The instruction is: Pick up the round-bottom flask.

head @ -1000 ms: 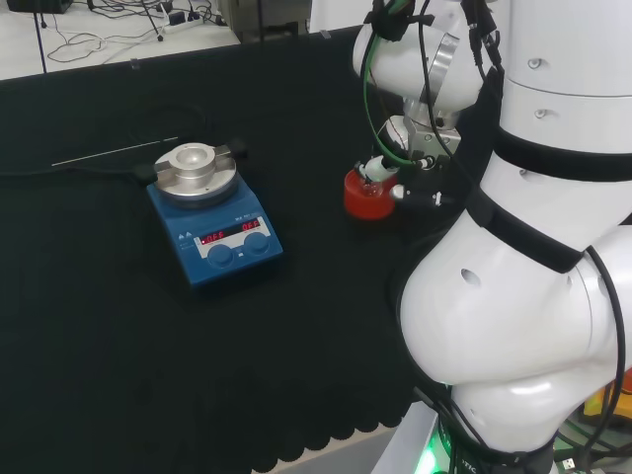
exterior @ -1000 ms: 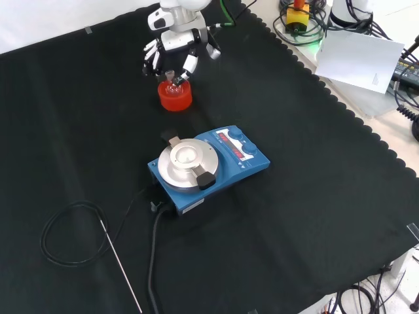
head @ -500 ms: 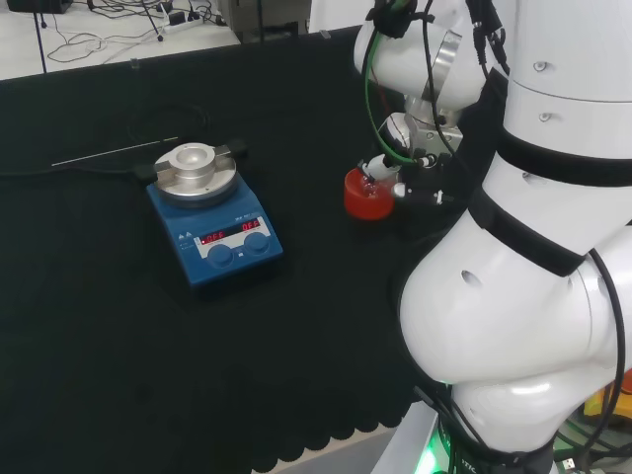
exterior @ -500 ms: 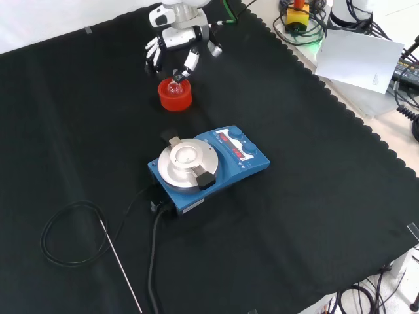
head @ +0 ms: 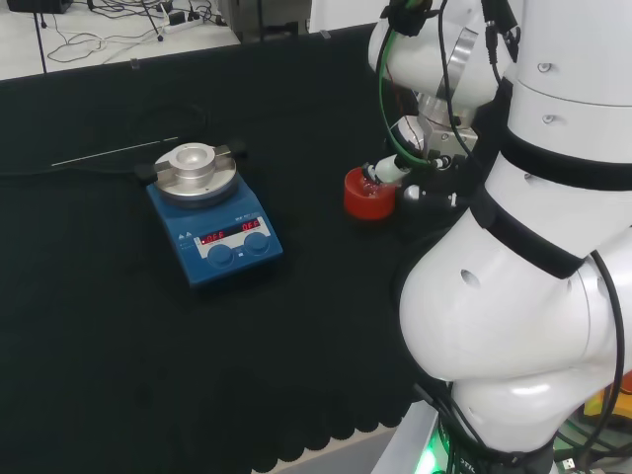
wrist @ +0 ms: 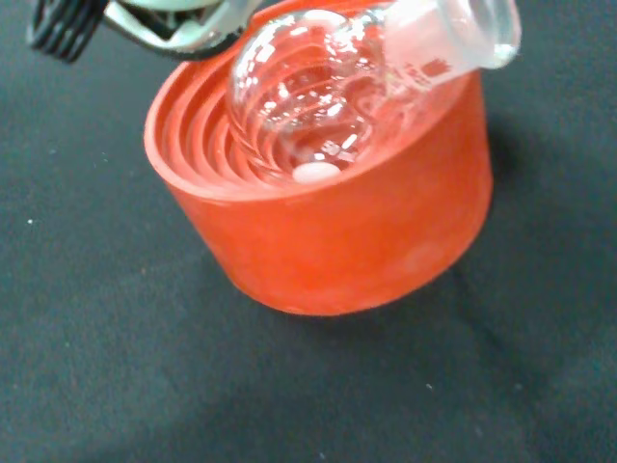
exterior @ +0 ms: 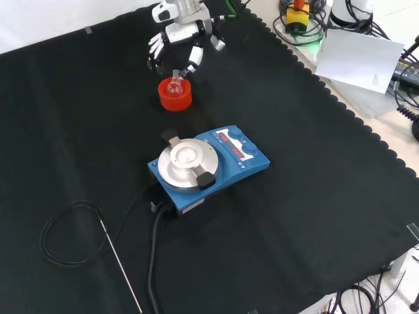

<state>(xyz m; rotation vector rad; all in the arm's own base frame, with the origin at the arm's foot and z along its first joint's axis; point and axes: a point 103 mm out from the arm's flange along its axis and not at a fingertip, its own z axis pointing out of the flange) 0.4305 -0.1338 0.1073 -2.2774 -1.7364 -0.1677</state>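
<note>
Beside the blue hot plate, head view: the round flask (head: 371, 178) sits in the red ribbed stand (head: 367, 195), to the right of the hot plate (head: 214, 222). The hand (head: 410, 168) is just beside the stand on its right, at the height of the flask's neck. One white finger (head: 387, 171) points left and seems to reach the neck.

Front view, flask: it stands in the red stand (exterior: 175, 95), far from the camera, beyond the hot plate (exterior: 208, 163). The bulb (exterior: 173, 86) is low in the ring, and the neck goes up and away toward the hand.

Front view, hand: the hand (exterior: 185, 40) hangs just above and behind the flask. Its fingers (exterior: 194, 57) are spread and bent down around the neck. I judge it is not closed on the glass; contact I cannot tell.

Wrist view, axis: the flask (wrist: 318, 92) is tilted. Its bulb rests in the stand (wrist: 328, 222), and the neck (wrist: 453, 39) leans out over the rim.

Wrist view, coming move: the fingers must close across the tilted neck, not on the bulb.
</note>
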